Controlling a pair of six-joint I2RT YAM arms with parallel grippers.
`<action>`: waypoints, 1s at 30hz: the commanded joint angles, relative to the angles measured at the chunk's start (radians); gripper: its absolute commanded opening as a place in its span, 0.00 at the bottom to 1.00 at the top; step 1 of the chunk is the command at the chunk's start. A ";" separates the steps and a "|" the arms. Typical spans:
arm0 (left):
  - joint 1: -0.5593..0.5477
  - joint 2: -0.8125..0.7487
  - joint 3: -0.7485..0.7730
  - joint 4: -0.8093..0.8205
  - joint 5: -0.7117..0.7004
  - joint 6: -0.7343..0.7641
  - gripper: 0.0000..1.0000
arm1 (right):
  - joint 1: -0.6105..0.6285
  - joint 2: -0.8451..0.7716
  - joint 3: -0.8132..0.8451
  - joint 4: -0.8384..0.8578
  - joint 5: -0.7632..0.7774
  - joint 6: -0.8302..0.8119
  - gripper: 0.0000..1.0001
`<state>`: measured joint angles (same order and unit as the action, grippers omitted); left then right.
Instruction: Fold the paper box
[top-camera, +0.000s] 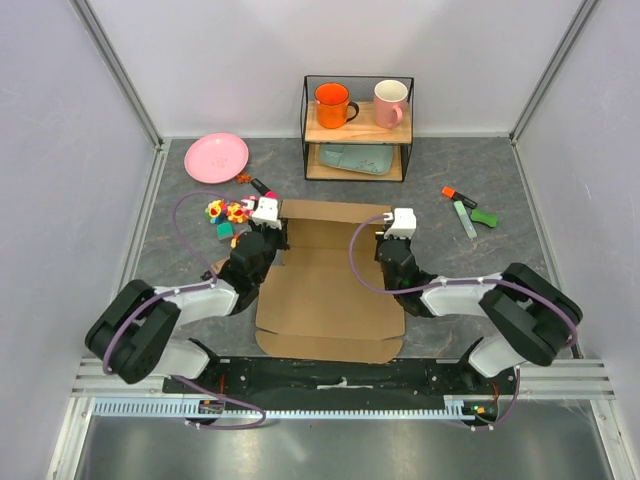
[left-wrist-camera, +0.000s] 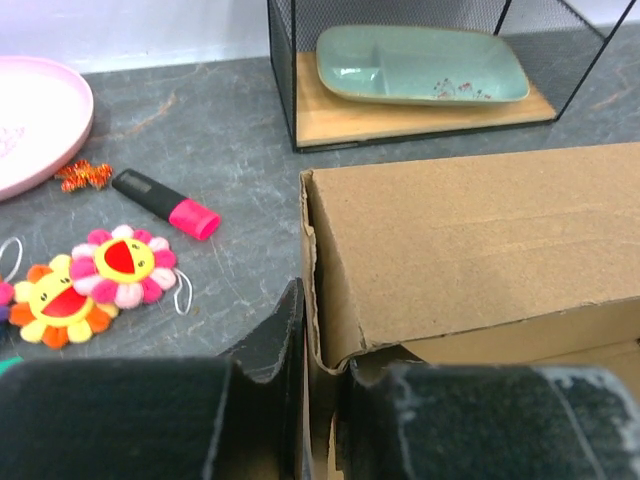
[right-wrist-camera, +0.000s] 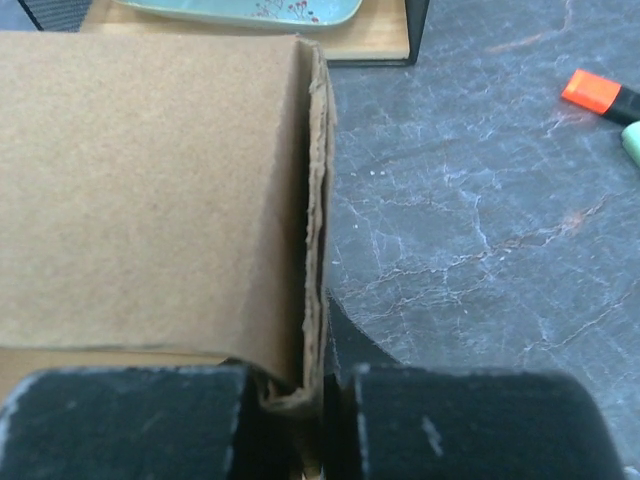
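Your left hand (left-wrist-camera: 322, 425) is closed on the box (top-camera: 325, 290). Its two dark fingers pinch the upright cardboard edge at the box's far left corner. Your right hand (right-wrist-camera: 312, 420) is clamped the same way on the far right corner, with the raw edge of the card running up between its fingers. Both hands are held up off the desk (top-camera: 470, 270) and point away from you. Each arm reaches forward from its base at the near edge, elbow out to the side and forearm angling in towards the box.

The box lies between the arms, opened out and mostly flat. It runs lengthwise from the near edge towards the rack (top-camera: 358, 127). Its near flap with rounded corners lies flat by the arm bases. The far panel is folded up off the desk along a crease, and it spans the gap between your two hands.

The desk is dark grey with a marbled pattern, closed in by pale walls with metal posts. The wire rack stands at the far middle, with an orange mug (top-camera: 332, 104) and a pink mug (top-camera: 390, 102) on top. A green tray (left-wrist-camera: 420, 63) lies on its lower shelf. To the left are a pink plate (top-camera: 216, 157), flower toys (left-wrist-camera: 85, 280) and a pink marker (left-wrist-camera: 165, 204). To the right lie an orange marker (right-wrist-camera: 600, 95) and green ones (top-camera: 472, 216).
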<state>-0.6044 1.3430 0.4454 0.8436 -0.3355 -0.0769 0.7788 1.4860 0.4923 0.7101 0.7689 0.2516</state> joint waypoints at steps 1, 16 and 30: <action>-0.023 0.064 -0.072 0.340 -0.028 -0.064 0.02 | -0.033 0.054 -0.021 0.157 0.014 0.143 0.00; -0.159 0.120 -0.097 0.326 -0.247 0.064 0.02 | -0.033 -0.186 -0.025 -0.367 -0.074 0.216 0.64; -0.159 0.151 0.013 0.267 -0.304 0.184 0.02 | -0.032 -0.559 0.029 -0.744 -0.331 0.137 0.86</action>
<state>-0.7597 1.4799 0.4152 1.0706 -0.5945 0.0345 0.7475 1.0214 0.4942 0.0425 0.5694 0.4194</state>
